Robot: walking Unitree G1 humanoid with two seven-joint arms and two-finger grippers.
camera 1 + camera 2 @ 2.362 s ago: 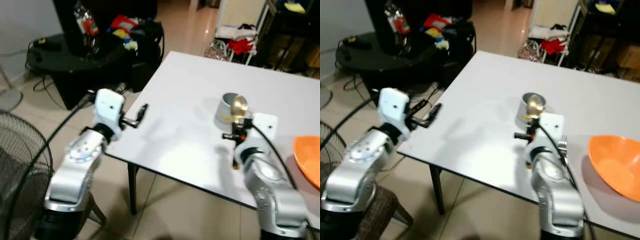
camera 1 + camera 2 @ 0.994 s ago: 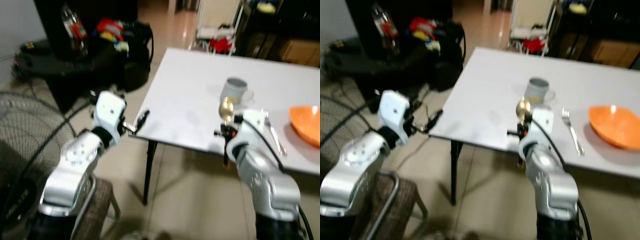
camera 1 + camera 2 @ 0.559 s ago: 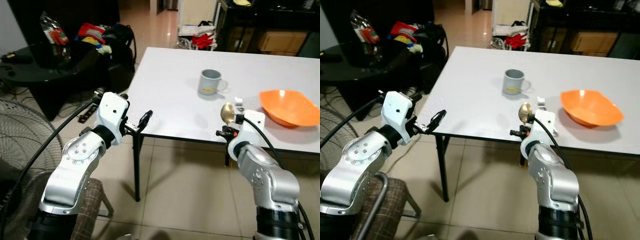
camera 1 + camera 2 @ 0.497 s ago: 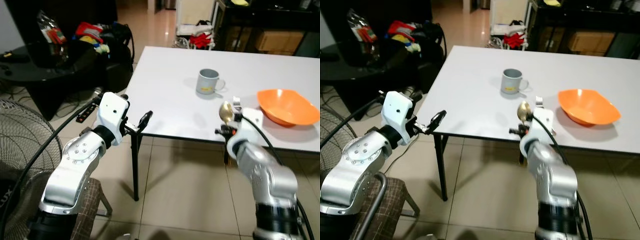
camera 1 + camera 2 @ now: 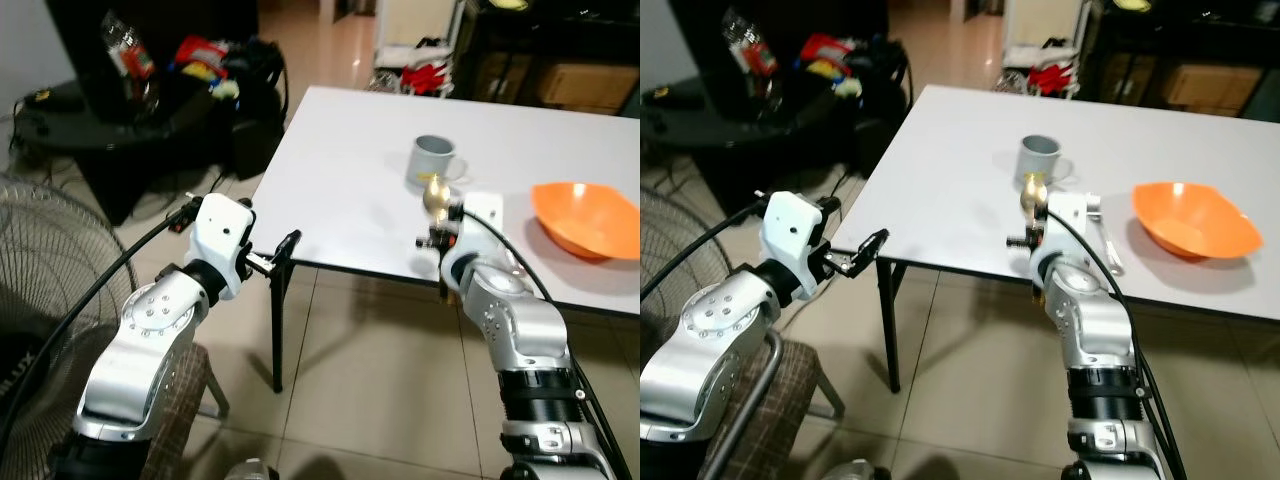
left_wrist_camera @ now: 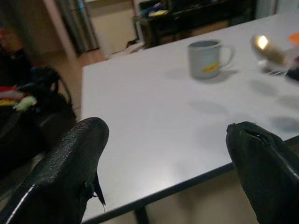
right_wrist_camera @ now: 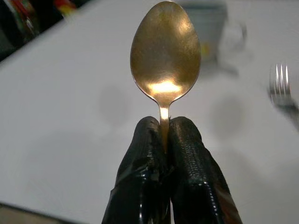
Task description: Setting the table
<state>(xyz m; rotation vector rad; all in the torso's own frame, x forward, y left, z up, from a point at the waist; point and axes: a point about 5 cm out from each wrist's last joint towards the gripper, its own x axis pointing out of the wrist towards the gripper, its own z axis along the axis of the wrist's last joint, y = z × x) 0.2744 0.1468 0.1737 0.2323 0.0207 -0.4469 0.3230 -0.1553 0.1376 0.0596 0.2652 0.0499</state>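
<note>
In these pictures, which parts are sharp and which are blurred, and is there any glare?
Right wrist view: the gold spoon and the right gripper are sharp, with a bright glint on the bowl; the mug and fork behind are blurred. Left wrist view: the spoon is smeared. Left eye view: the white table is evenly lit.

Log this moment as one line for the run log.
right gripper: shut on spoon, bowl up, over table edge | left gripper: open, off table corner | on table: mug, fork, orange bowl

A white table point(image 5: 360, 160) carries a grey mug point(image 5: 432, 160) and, near its right edge, an orange bowl point(image 5: 585, 220). The right gripper point(image 5: 437, 226) holds a gold spoon point(image 5: 434, 192) upright at the table's near edge, while the left gripper point(image 5: 284, 250) hovers off the table's left corner.
</note>
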